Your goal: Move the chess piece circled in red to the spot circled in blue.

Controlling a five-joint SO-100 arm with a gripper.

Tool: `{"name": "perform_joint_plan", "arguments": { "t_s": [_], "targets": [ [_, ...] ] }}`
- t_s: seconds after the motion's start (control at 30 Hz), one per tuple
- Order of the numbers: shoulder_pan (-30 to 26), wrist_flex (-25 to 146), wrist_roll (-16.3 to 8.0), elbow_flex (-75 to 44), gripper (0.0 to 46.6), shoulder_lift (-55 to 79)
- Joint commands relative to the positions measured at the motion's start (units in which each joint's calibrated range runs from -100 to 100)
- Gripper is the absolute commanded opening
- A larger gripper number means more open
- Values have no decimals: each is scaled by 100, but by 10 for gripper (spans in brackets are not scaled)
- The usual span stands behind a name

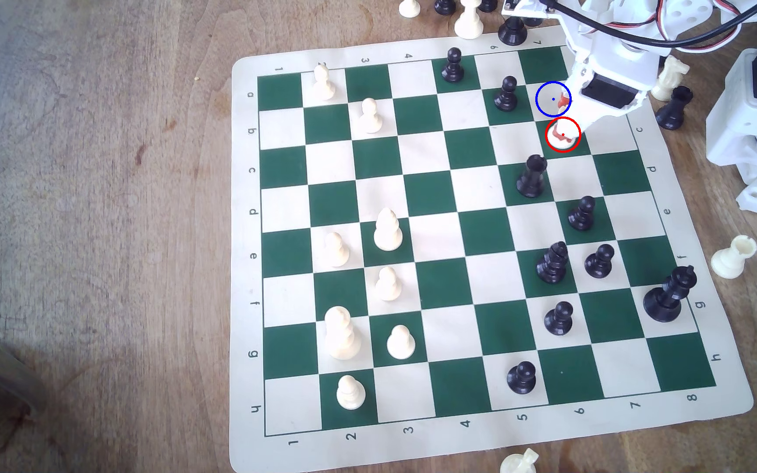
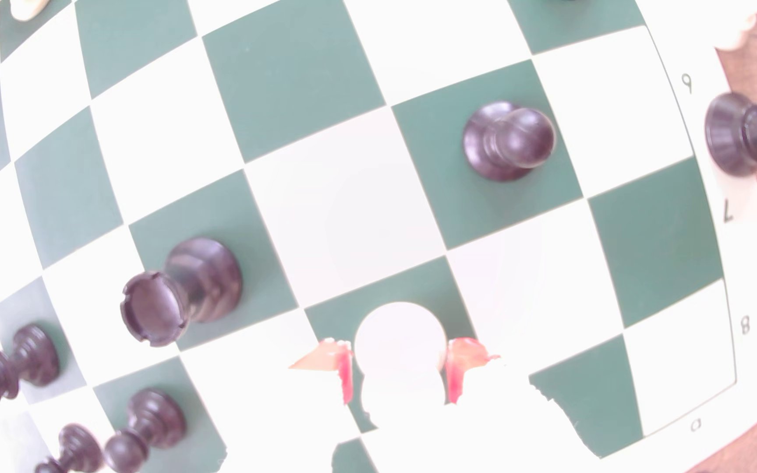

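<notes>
The claw (image 2: pixel 398 370) brackets the cream rook (image 2: pixel 399 345) with 2 red-tipped fingers (image 2: pixel 458 364) flanking it, apparently gripping, on the red-ringed green square; the blue-ringed square (image 1: pixel 549 93) adjoins, just farther in the exterior view.

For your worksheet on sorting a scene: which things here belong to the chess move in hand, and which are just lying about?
Belong to the job:
- white rook, ringed in red
- blue-ringed square
- pincer, its red-padded fingers either side of the rook

Just lying about:
- black rook
- black pawn
- cream rook off the board
- toppled cream piece by the board's near edge
</notes>
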Motion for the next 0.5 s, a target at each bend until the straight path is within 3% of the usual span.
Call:
{"name": "perform_joint_plan", "arguments": {
  "t_s": [0.0,0.33,0.47],
  "targets": [
    [-28,-60,-24,-47,109,-49],
    [-28,22,5,-10,121,-57],
    [-28,22,5,-10,69,-57]
  ]
}}
